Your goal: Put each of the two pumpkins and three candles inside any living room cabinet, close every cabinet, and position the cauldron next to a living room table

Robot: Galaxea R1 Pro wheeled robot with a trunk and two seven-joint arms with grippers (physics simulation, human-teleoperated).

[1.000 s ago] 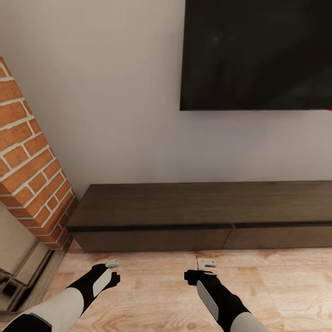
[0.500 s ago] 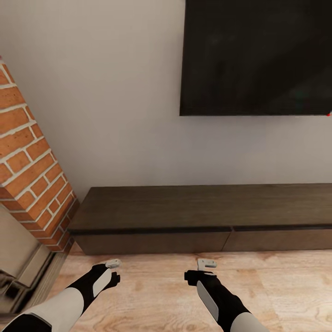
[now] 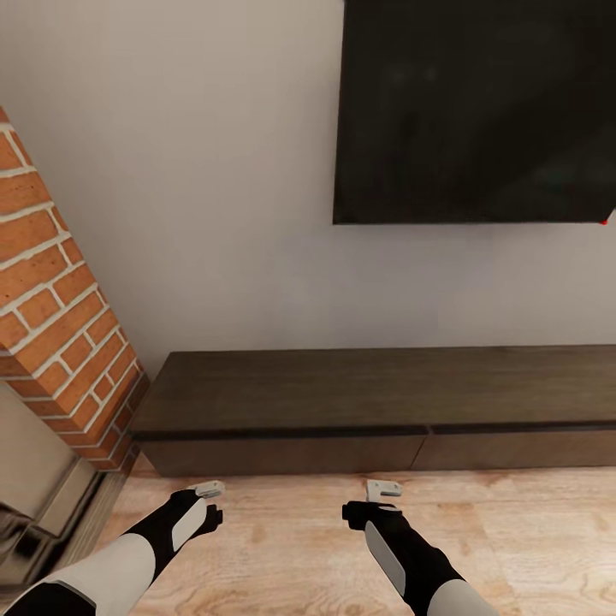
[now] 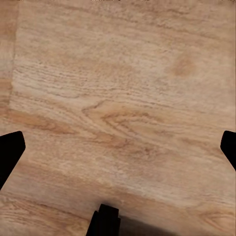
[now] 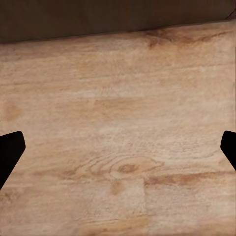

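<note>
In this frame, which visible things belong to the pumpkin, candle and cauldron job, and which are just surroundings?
Belongs to the job:
- cabinet, front panels shut
- left gripper and right gripper, both open and empty, hovering over the floor in front of it

Just surroundings:
- dark wall screen
- brick chimney
- plank floor
</note>
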